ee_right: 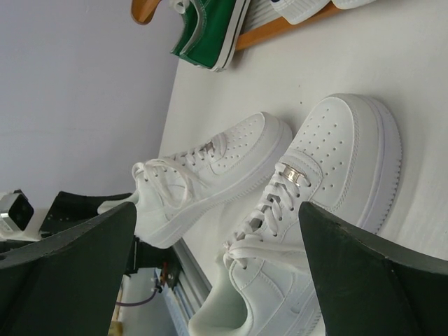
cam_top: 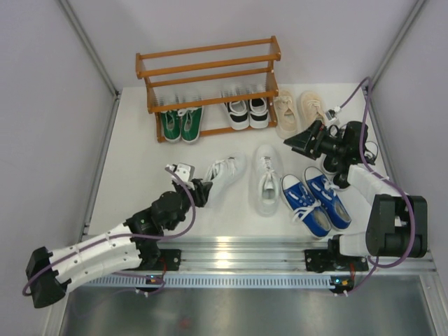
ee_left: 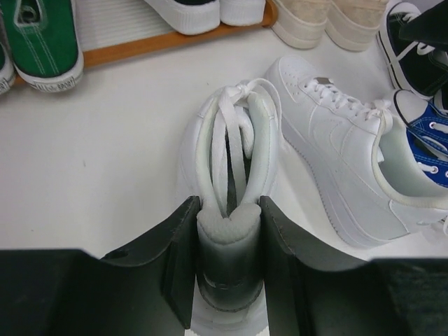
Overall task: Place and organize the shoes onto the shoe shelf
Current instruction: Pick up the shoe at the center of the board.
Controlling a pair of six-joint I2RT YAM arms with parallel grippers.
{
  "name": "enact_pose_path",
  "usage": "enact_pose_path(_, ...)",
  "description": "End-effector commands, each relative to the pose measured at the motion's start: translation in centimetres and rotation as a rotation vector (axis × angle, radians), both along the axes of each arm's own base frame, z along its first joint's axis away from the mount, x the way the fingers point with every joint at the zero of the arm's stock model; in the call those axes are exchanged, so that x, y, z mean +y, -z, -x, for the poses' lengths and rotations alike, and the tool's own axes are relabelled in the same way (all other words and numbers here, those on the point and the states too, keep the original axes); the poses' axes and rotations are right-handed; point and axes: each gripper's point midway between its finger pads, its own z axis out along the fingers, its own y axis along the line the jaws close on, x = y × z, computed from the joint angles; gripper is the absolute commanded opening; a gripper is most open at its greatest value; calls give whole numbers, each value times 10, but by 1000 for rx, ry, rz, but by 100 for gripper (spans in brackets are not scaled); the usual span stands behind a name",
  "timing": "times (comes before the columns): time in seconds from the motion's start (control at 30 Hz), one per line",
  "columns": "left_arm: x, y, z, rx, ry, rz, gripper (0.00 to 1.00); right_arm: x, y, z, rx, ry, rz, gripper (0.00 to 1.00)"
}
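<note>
Your left jaws clamp the white shoe [ee_left: 231, 140] by its heel, toe forward, likely for carrying to the shelf [cam_top: 208, 59]. Right jaws gape wide, empty, facing its mate [ee_right: 336, 154].

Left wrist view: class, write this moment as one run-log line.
left gripper: shut on heel of white sneaker | right gripper: open, empty | shoe shelf: green pair, black-and-white pair on lowest tier

Shelf [cam_top: 208, 57] orange-brown. Far row, left to right: green pair [cam_top: 180, 124], black-and-white pair [cam_top: 248, 112], beige pair [cam_top: 297, 110]. Nearer: white pair [cam_top: 267, 178]; blue pair [cam_top: 316, 199], white-toed; partly hidden black pair [ee_left: 402, 42], apparently white-laced.
</note>
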Motion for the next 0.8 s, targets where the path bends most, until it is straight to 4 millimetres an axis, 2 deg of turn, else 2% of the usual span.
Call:
enact_pose_path(0.0, -27, 21, 11, 107, 99, 55, 0, 0, -30, -7, -129, -21, 14, 100)
enact_pose_path(0.07, -33, 33, 17, 160, 134, 46, 3, 1, -31, -7, -133, -24, 14, 99)
enact_pose_path(0.1, -35, 40, 21, 192, 144, 48, 16, 1, -31, -7, -132, -26, 14, 100)
enact_pose_path(0.2, -36, 51, 30, 253, 168, 40, 37, 1, -31, -7, -132, -29, 13, 99)
enact_pose_path(0.27, -33, 54, 32, 265, 168, 35, 42, 1, -31, -7, -130, -30, 13, 99)
enact_pose_path(0.43, -27, 28, 31, 192, 157, 100, 54, 1, -33, -6, -136, -30, 13, 99)
enact_pose_path(0.5, -24, 16, 29, 152, 154, 121, 65, 1, -33, -6, -139, -31, 14, 99)
enact_pose_path(0.63, -17, 12, 22, 122, 107, 108, 70, 1, -33, -6, -139, -32, 14, 99)
enact_pose_path(0.73, -17, 16, 15, 122, 77, 72, 70, 1, -33, -7, -139, -32, 14, 99)
enact_pose_path(0.77, -17, 23, 12, 132, 65, 38, 68, 1, -34, -6, -140, -34, 14, 99)
